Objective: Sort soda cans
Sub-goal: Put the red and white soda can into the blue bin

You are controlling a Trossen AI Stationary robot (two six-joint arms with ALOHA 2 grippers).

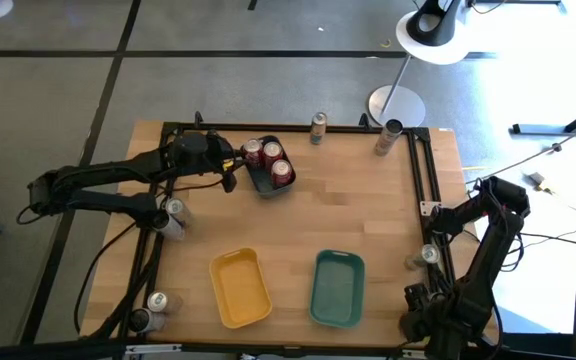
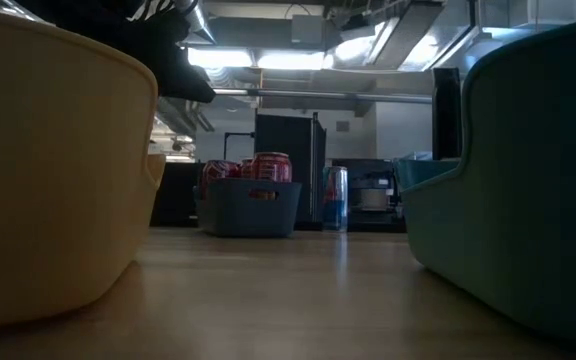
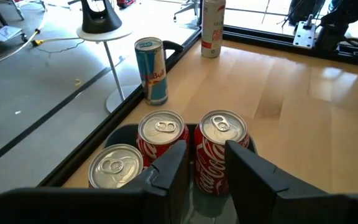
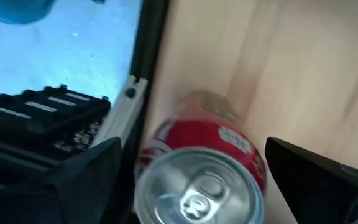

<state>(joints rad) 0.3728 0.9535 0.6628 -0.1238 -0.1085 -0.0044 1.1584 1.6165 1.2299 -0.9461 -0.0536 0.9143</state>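
Our left hand (image 3: 205, 163) hovers narrowly parted, empty, over three red cans (image 3: 219, 149) in the dark blue tray (image 1: 261, 182) at the worktop's far left. Our right hand (image 4: 191, 180), spread wide, straddles a red can (image 4: 201, 168) at the right rail (image 4: 143, 81).

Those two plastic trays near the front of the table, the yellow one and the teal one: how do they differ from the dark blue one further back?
The yellow tray and teal tray hold nothing, while the dark blue tray holds three red cans. The yellow and teal trays sit side by side at the near edge; the dark blue tray sits toward the far edge, beside the left end effector. All three rest flat on the wooden table.
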